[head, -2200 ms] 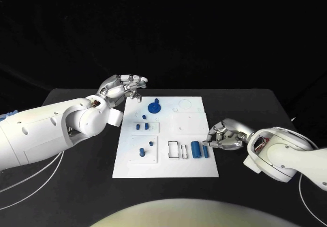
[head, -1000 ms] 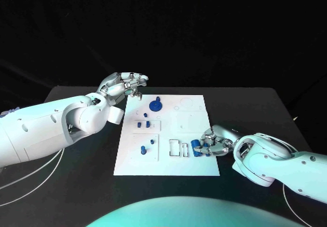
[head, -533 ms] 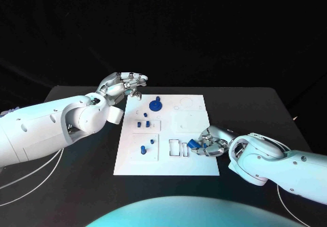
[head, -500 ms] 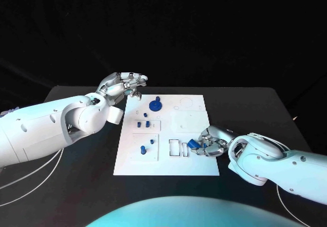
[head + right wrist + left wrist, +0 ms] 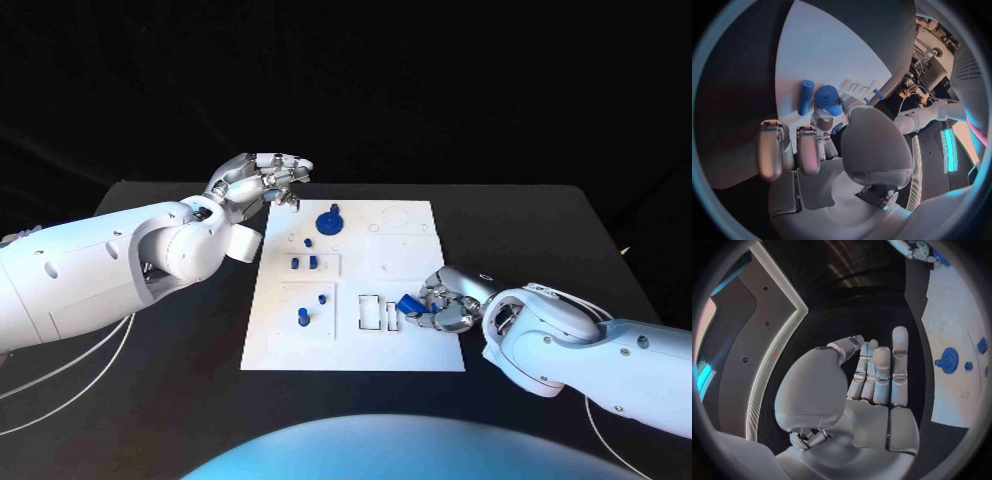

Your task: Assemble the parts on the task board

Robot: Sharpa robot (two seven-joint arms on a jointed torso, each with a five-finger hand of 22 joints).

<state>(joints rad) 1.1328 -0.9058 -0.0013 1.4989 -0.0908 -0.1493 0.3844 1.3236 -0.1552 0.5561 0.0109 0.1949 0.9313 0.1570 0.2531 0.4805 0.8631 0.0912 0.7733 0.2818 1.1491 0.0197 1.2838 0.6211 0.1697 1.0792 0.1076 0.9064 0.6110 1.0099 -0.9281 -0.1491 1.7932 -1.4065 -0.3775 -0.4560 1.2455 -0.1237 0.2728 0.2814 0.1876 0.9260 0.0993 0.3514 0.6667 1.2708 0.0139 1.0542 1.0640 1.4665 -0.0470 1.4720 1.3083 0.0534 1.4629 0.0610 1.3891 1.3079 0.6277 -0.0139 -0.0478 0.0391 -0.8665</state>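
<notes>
- right hand (image 5: 444,305) sits over the near right part of the task board (image 5: 361,350), its fingers curled in around a blue cylinder part (image 5: 411,303) that it holds just above the white surface.
- right wrist view: the fingers (image 5: 807,147) fold toward the thumb, and the blue end of the held part (image 5: 828,98) shows past them; a second blue cylinder (image 5: 806,96) lies flat on the board just beside it.
- white rectangular frames (image 5: 378,314) lie on the board just to the left of the right hand.
- left hand (image 5: 263,183) is raised near the far left corner of the board and holds nothing; in the left wrist view its fingers (image 5: 881,371) stand straight and side by side, with the thumb off to one side.
- round blue part with a knob (image 5: 329,221) stands at the far end of the board, near the left hand but apart from it; the left wrist view shows it too (image 5: 948,360).
- two small blue pegs (image 5: 303,264) stand side by side in an oblong recess on the left half of the board.
- another small blue peg (image 5: 302,317) stands in the recess nearer the robot, left of the white frames.
- board lies in the middle of the black table (image 5: 159,400), long side running away from the robot.
</notes>
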